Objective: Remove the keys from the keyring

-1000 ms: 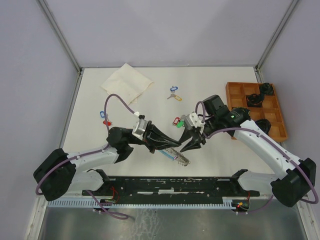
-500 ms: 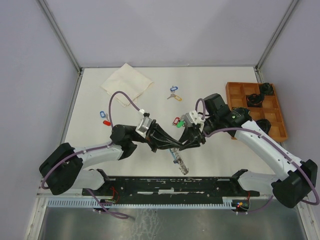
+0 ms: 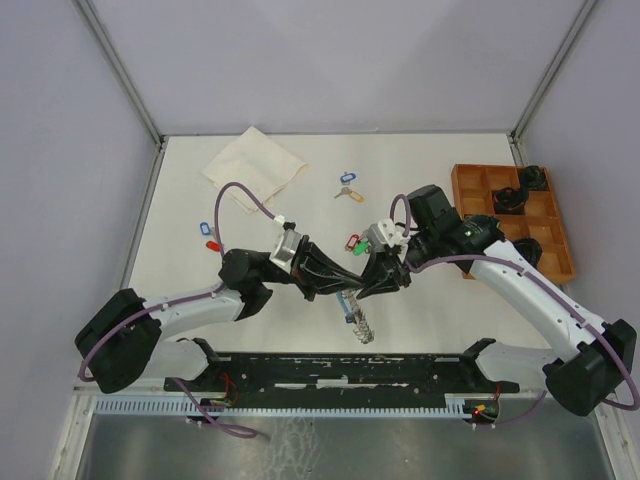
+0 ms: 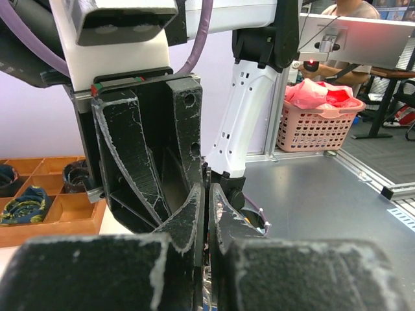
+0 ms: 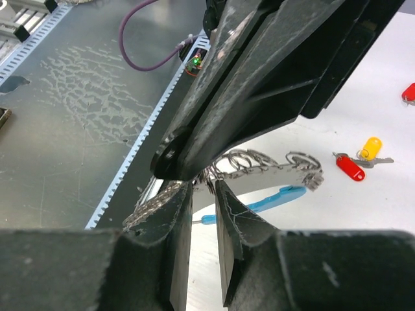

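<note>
Pinches keyring (image 3: 358,320) in closed left gripper (image 3: 340,289) near the front middle of table (image 3: 450,320), with right gripper (image 3: 368,292) narrowly parted beside the beaded chain, grip there impossible to tell.

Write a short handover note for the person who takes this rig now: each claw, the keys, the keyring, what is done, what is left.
Left claw: shut on the keyring, which hangs below it.
Right claw: fingers slightly apart, at the bunch on the keyring; no grip seen yet.
Done: tagged keys lie loose on the table: blue tag key, red and green tag keys, red and blue tag keys.
Left: silver keys are on the keyring; take them off.
</note>
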Tool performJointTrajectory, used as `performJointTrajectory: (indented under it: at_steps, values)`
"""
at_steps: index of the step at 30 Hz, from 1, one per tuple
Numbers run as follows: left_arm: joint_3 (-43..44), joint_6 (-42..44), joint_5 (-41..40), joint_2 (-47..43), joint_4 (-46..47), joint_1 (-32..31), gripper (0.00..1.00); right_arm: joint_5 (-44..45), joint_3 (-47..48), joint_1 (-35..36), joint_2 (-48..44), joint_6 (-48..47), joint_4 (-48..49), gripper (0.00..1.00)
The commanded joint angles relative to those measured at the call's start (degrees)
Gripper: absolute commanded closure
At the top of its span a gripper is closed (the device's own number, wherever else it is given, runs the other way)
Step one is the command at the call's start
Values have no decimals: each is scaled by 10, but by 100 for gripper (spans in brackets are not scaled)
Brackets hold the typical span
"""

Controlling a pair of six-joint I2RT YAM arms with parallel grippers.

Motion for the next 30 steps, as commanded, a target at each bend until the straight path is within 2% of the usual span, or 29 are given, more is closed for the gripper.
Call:
performJointTrajectory:
  at_steps: [1,4,9,14,19,23,28,30]
  values:
    - [10,13,-22,-7,36,2,97,-4,3,6,-11,93,90,72]
    - [11,6,-22,0,47,3,97,-8,3,7,-11,108,100,74]
    - [8,6,-26,-5,50,2,97,-8,5,8,-11,104,93,88]
    - [5,9,-27,-18,44,3,97,-6,7,7,-10,89,80,88]
    - [-2,12,-30,-28,42,2,97,-13,13,7,-9,65,58,80]
    - [-4,13,-31,-32,41,3,97,-15,13,6,-9,57,51,78]
    - [-3,14,-32,-32,40,3,97,-14,13,7,-9,59,50,82]
    - [-4,13,-32,-32,41,3,97,-12,15,7,-9,62,51,88]
